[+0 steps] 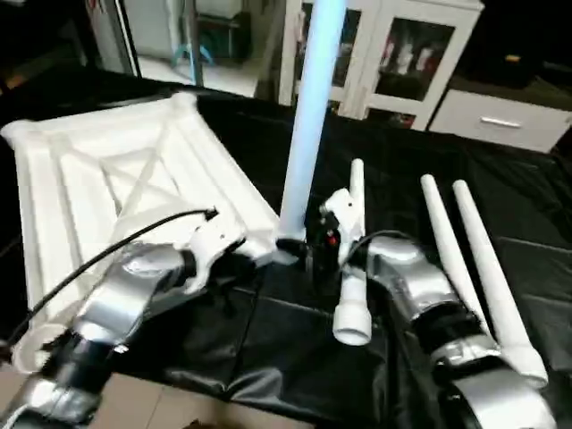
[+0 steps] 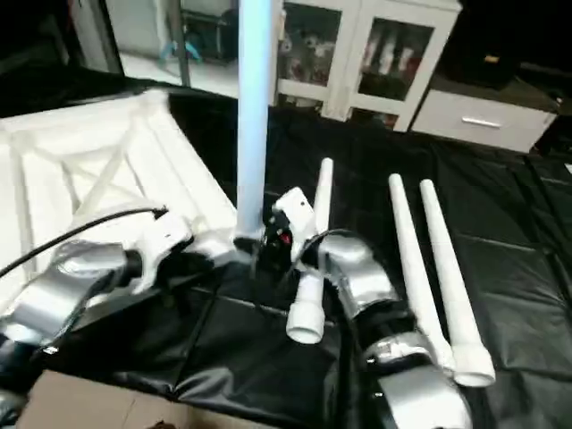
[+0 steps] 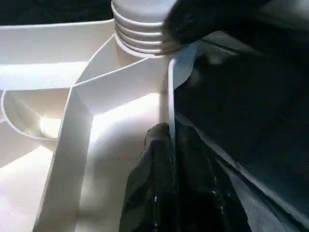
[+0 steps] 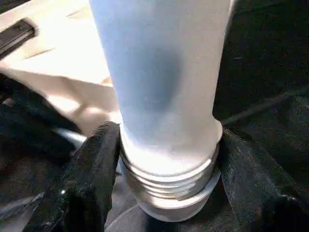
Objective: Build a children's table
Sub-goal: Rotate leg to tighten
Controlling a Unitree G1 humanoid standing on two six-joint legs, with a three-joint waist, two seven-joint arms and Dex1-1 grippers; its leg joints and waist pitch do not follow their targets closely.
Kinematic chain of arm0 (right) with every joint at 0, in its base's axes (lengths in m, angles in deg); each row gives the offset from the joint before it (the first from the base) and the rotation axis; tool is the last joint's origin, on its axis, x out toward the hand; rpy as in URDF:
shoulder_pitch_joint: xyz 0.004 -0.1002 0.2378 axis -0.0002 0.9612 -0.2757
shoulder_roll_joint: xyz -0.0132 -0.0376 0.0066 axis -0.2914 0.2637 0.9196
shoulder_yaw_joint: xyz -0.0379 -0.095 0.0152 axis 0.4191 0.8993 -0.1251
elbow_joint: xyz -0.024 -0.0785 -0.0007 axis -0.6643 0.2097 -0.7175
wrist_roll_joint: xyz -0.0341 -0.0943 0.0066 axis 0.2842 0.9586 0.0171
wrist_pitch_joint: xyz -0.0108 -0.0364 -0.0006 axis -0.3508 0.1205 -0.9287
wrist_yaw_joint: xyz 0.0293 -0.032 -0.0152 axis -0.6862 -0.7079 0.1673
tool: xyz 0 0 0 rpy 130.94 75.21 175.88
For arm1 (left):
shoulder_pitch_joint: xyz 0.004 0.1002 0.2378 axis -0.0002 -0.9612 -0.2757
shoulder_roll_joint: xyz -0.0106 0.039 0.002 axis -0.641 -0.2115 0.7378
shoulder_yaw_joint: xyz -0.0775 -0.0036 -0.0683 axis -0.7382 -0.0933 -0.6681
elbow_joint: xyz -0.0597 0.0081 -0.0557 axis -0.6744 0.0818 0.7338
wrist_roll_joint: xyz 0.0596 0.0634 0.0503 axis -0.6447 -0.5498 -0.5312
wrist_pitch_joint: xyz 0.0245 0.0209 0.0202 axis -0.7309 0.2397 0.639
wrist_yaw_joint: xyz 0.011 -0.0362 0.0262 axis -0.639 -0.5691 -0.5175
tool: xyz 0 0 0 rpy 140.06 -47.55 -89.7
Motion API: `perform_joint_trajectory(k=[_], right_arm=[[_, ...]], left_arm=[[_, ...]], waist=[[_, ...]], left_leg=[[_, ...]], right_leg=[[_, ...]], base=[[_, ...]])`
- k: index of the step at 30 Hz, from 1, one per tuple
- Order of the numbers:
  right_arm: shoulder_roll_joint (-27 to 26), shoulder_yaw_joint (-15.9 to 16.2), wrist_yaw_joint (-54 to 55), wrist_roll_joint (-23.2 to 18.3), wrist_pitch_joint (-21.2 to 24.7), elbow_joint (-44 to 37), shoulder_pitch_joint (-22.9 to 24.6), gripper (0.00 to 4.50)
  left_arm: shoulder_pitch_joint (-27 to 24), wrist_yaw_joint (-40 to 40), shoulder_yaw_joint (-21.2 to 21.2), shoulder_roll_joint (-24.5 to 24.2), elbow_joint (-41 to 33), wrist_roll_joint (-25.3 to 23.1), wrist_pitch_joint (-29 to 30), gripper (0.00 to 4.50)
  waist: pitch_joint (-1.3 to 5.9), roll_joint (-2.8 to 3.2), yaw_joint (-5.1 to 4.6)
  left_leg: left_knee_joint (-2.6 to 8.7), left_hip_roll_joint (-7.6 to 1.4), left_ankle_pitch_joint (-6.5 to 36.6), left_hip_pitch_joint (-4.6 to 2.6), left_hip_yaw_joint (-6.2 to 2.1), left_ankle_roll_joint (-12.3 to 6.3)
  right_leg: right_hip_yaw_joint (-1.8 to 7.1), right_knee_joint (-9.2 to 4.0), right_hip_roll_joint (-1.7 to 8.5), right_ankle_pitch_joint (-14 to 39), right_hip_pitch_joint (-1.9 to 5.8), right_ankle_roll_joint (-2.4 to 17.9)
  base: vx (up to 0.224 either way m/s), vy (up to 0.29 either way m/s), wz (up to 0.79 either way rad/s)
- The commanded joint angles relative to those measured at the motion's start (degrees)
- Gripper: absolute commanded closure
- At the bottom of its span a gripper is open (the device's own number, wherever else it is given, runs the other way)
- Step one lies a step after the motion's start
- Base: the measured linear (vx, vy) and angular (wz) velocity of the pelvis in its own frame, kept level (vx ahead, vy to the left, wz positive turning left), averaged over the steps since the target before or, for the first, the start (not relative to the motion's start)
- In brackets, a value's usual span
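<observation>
Now your left gripper [image 3: 171, 159] pinches the tabletop [image 1: 107, 170] rim to steady it while your right gripper [image 4: 164, 159] clamps the upright leg [image 1: 308, 116] into its corner socket.

No readable text, label, brand, number or sign was noted on any surface in the four views.

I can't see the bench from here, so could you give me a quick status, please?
Left gripper shut on tabletop rim. Right gripper shut on upright leg at corner socket, threads showing. Three legs lying spare; nothing blocking.
</observation>
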State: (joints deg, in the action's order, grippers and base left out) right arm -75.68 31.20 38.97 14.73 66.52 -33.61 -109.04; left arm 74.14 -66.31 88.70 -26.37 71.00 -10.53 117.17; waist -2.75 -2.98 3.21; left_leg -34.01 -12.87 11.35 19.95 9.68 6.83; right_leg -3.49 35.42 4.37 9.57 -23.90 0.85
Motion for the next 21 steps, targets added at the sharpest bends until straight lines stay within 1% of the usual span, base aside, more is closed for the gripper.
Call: perform_joint_trajectory(k=[1, 2, 3, 4, 5, 7, 8, 9, 10, 11, 12, 13, 14, 15, 16, 17, 18, 19, 20, 21], right_arm=[[-2.14, 0.11, 3.69, 0.95, -1.65, 1.77, -0.16, 1.76], [-3.55, -0.13, 5.24, 0.85, -2.53, 2.53, -0.27, 1.76], [-4.97, -0.4, 7.33, 1.06, -3.68, 3.56, -0.55, 1.76], [-5.93, -0.62, 9.1, 1.3, -4.56, 4.38, -0.81, 1.76], [-7.27, -1.07, 12.57, 1.76, -5.48, 5.78, -1.36, 1.76], [-9.3, -1.88, 20.35, 2.97, -6.73, 8.74, -2.55, 1.77], [-9.82, -2.12, 22.9, 3.4, -7.02, 9.73, -2.94, 1.77], [-10.49, -2.46, 27.24, 4.16, -6.78, 11.48, -3.45, 1.77], [-11.22, -2.93, 30.8, 4.61, -6.8, 13.09, -3.85, 1.78], [-11.9, -3.39, 33.76, 4.85, -6.86, 14.29, -4.06, 1.78], [-12.61, -3.44, 35.84, 5.23, -7.0, 15.15, -4.1, 1.78], [-13.25, -3.3, 37.79, 5.84, -7.63, 15.63, -3.99, 1.78], [-13.25, -3.3, 37.79, 5.84, -7.63, 15.63, -3.99, 1.78], [-14.51, -3.3, 40.09, 6.6, -9.41, 16.37, -3.86, 1.78], [-14.75, -3.47, 40.26, 6.55, -9.76, 16.5, -3.87, 1.78], [-15.58, -4.2, 40.25, 6.03, -10.71, 16.93, -3.97, 1.78], [-15.91, -4.67, 40.42, 5.72, -11.18, 17.28, -4.16, 1.78], [-16.07, -4.94, 40.58, 5.52, -11.41, 17.5, -4.3, 1.78], [-16.04, -5.17, 41.01, 5.35, -11.62, 17.89, -4.78, 1.78], [-16.0, -5.31, 41.39, 5.28, -11.78, 18.19, -5.13, 1.78]], left_arm=[[2.1, 2.59, 1.04, 3.05, 1.03, 0.07, -1.69, 4.5], [2.66, 3.23, 1.41, 4.14, 1.6, -0.14, -1.76, 4.5], [3.24, 4.3, 1.7, 5.24, 2.32, -0.6, -1.96, 4.5], [3.63, 5.17, 1.83, 6.03, 2.85, -0.96, -1.98, 4.5], [4.29, 6.81, 1.86, 7.14, 3.88, -1.58, -1.93, 4.5], [5.5, 10.46, 1.47, 9.03, 6.08, -2.73, -1.34, 4.5], [5.91, 11.62, 1.32, 9.61, 6.87, -3.09, -1.09, 4.5], [6.73, 14.53, 0.74, 10.57, 8.54, -4.08, -0.83, 4.5], [7.48, 16.91, 0.19, 11.43, 10.1, -4.96, -0.71, 4.5], [8.07, 18.97, -0.3, 12.13, 11.35, -5.65, -0.5, 4.5], [8.62, 21.13, -0.81, 12.73, 12.51, -6.31, -0.43, 4.5], [9.01, 22.65, -1.17, 13.16, 13.35, -6.76, -0.4, 4.5], [9.01, 22.65, -1.17, 13.16, 13.35, -6.76, -0.4, 4.5], [9.61, 24.42, -1.91, 14.05, 14.46, -7.15, -0.48, 4.5], [9.69, 24.49, -2.0, 14.18, 14.55, -7.17, -0.51, 4.5], [9.9, 24.62, -2.31, 14.56, 14.75, -7.19, -0.64, 4.5], [9.94, 24.51, -2.38, 14.64, 14.78, -7.18, -0.79, 4.5], [9.94, 24.44, -2.41, 14.67, 14.78, -7.17, -0.87, 4.5], [9.88, 24.24, -2.35, 14.57, 14.85, -7.18, -1.16, 4.5], [9.86, 24.12, -2.29, 14.51, 14.93, -7.19, -1.37, 4.5]], waist=[[3.55, 0.76, -0.08], [3.62, 0.79, 0.04], [3.58, 0.76, -0.02], [3.56, 0.79, -0.05], [3.56, 1.16, -0.01], [3.5, 0.98, -0.25], [3.52, 0.9, -0.28], [3.47, 1.02, -0.2], [3.54, 0.79, -0.28], [3.6, 0.91, -0.22], [3.64, 0.87, -0.13], [3.6, 0.92, -0.04], [3.71, 0.82, -0.02], [3.68, 0.28, -0.01], [3.61, 0.47, 0.05], [3.66, 0.42, 0.1], [3.7, 0.57, 0.21], [3.74, 0.49, 0.18], [3.68, 0.55, 0.18], [3.69, 0.49, 0.12]], left_leg=[[4.2, 0.03, 10.94, -0.08, 0.6, 0.52], [4.16, 0.01, 10.75, -0.15, 0.57, 0.57], [4.19, 0.04, 10.67, -0.07, 0.58, 0.5], [4.18, 0.0, 10.47, -0.09, 0.64, 0.52], [4.23, 0.04, 10.94, -0.13, 0.5, 0.81], [4.22, 0.11, 11.31, -0.21, 0.64, 0.99], [4.26, 0.17, 11.88, -0.23, 0.55, 1.36], [4.29, 0.17, 12.55, -0.26, 0.52, 1.33], [4.27, 0.18, 12.37, -0.2, 0.56, 1.25], [4.22, 0.2, 11.97, -0.24, 0.54, 1.4], [4.23, 0.24, 12.15, -0.43, 0.6, 1.46], [4.23, 0.26, 12.18, -0.42, 0.66, 1.43], [4.2, 0.35, 11.66, -0.26, 0.65, 1.26], [4.27, 0.28, 11.13, 0.04, 0.65, 0.74], [4.29, 0.29, 11.28, -0.02, 0.66, 0.63], [4.23, 0.29, 11.46, -0.07, 0.68, 0.5], [4.17, 0.33, 11.57, -0.22, 0.77, 0.28], [4.19, 0.32, 11.09, -0.08, 0.77, -0.01], [4.27, 0.33, 10.8, 0.11, 0.73, -0.18], [4.24, 0.36, 10.94, 0.09, 0.76, -0.3]], right_leg=[[2.3, -3.88, 2.79, 13.5, 3.01, 11.19], [2.3, -3.9, 2.85, 13.76, 3.02, 10.9], [2.28, -3.9, 2.74, 13.61, 3.01, 10.88], [2.31, -3.94, 2.77, 13.36, 2.85, 10.9], [2.23, -3.88, 2.77, 13.9, 2.94, 10.75], [2.26, -4.07, 2.64, 14.31, 2.64, 10.63], [2.22, -4.08, 2.64, 15.4, 2.71, 10.3], [2.21, -4.24, 2.69, 16.29, 2.65, 9.71], [2.22, -4.21, 2.62, 15.9, 2.6, 9.29], [2.22, -4.05, 2.6, 15.39, 2.52, 9.27], [2.2, -4.06, 2.54, 14.85, 2.39, 8.97], [2.22, -4.13, 2.55, 14.54, 2.36, 8.8], [2.2, -3.94, 2.51, 13.4, 2.55, 8.61], [2.19, -3.87, 2.6, 12.73, 2.7, 8.44], [2.17, -3.93, 2.61, 13.19, 2.57, 8.29], [2.14, -3.98, 2.63, 13.44, 2.61, 8.15], [2.19, -3.99, 2.61, 13.17, 2.46, 8.2], [2.2, -3.82, 2.6, 11.98, 2.6, 8.43], [2.13, -3.76, 2.6, 11.54, 2.71, 8.46], [2.11, -3.78, 2.57, 11.66, 2.7, 8.34]], base=[[0.0, 0.0, 0.0], [0.0, 0.0, 0.0], [0.0, 0.0, 0.0], [0.0, 0.0, 0.0], [0.0, 0.0, 0.0], [0.0, 0.0, 0.0], [0.0, 0.0, 0.0], [0.0, 0.0, 0.0], [0.0, 0.0, 0.0], [0.0, 0.0, 0.0], [0.0, 0.0, 0.0], [0.0, 0.0, 0.0], [0.0, 0.0, 0.0], [0.0, 0.0, 0.0], [0.0, 0.0, 0.0], [0.0, 0.0, 0.0], [0.0, 0.0, 0.0], [0.0, 0.0, 0.0], [0.0, 0.0, 0.0], [0.0, 0.0, 0.0]])
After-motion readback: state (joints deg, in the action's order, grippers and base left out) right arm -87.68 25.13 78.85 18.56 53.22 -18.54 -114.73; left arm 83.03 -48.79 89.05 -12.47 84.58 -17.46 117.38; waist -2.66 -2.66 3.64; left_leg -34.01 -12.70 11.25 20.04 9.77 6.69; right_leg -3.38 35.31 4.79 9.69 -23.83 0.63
